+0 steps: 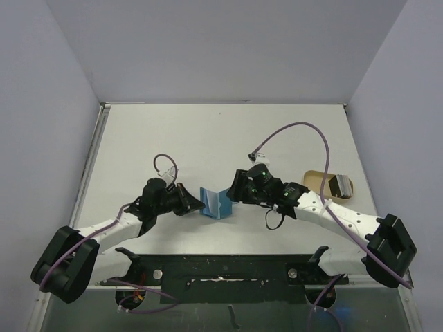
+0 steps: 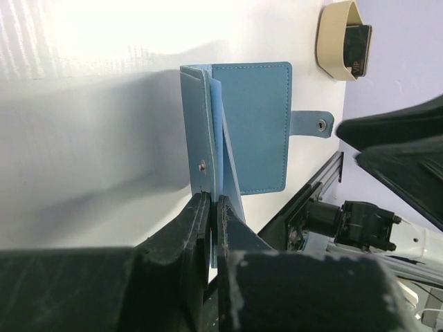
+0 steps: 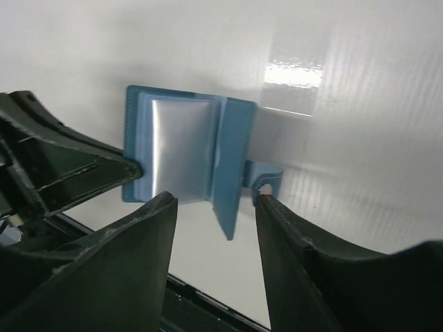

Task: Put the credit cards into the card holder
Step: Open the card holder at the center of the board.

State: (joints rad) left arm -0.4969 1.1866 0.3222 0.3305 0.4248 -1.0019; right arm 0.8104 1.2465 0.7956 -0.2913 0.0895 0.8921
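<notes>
Top view: high, behind the arm bases [image 1: 159,273], facing down and toward the far wall, whole table [image 1: 221,138] in frame, distant. Left wrist view: just behind the left hand [image 2: 213,197], facing right, very close to the card holder [image 2: 252,124], tan tray [image 2: 332,34] beyond it. Right wrist view: behind the right hand [image 3: 214,200], facing left, close. All three share the card holder.

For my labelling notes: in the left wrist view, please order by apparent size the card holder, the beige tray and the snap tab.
Largest: card holder.
Then beige tray, though it lies farther away, so its true size is unsure.
Smallest: snap tab.
</notes>
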